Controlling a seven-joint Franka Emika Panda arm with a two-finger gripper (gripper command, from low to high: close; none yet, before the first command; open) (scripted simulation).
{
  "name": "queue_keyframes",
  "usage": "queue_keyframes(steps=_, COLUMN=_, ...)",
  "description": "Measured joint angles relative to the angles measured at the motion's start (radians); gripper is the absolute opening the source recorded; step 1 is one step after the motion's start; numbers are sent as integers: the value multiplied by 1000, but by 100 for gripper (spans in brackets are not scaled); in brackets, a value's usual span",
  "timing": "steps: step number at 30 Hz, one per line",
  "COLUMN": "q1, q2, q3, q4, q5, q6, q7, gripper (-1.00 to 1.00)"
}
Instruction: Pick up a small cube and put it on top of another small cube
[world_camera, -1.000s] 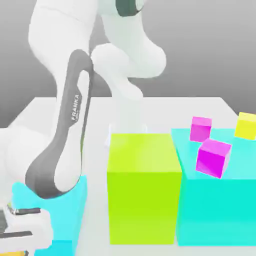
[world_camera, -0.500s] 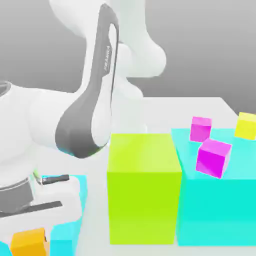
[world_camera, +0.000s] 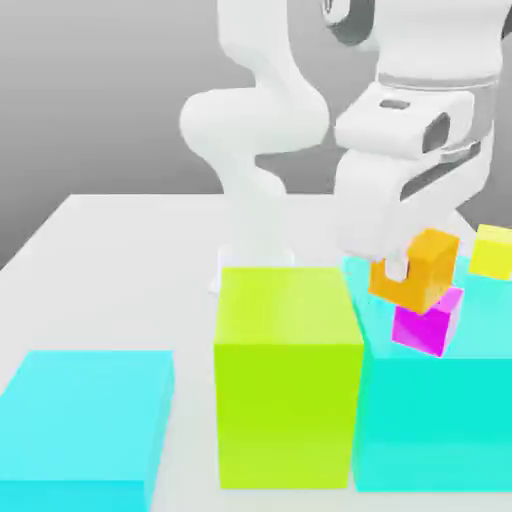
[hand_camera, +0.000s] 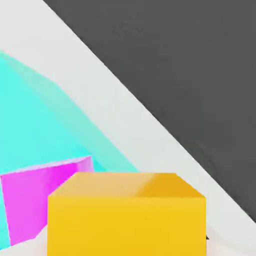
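— Where did the arm (world_camera: 262, 130) stand?
— In the exterior view its white links rose from the base at the back of the table, bent into an S, and crossed overhead toward the exterior view's right, where the wrist and hand hung down.

— And the pincer (world_camera: 412, 270)?
— It pointed downward below the bulky white hand. One short white finger (world_camera: 397, 268) showed on the near side, pressed flat against the small orange cube (world_camera: 418, 268).

— Was it clamped?
— Yes, the jaws were closed onto that cube, which sat between them clear of the surface underneath; the hand view looked straight down its orange face (hand_camera: 126, 220).
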Motion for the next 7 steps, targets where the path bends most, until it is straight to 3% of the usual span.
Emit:
queue_keyframes(steps=3, q1=10, q2=18, q3=14, q4=-70, q5=-7, q6=89, q7=6, gripper=-100)
queue_keyframes(steps=4, q1=11, q2=30, q3=16, q4=-92, q5=-8, q6=123, q7=7, gripper=100)
queue_keyframes(steps=7, q1=11, q2=30, q3=16, q4=-92, q5=-8, q6=123, q7=7, gripper=100)
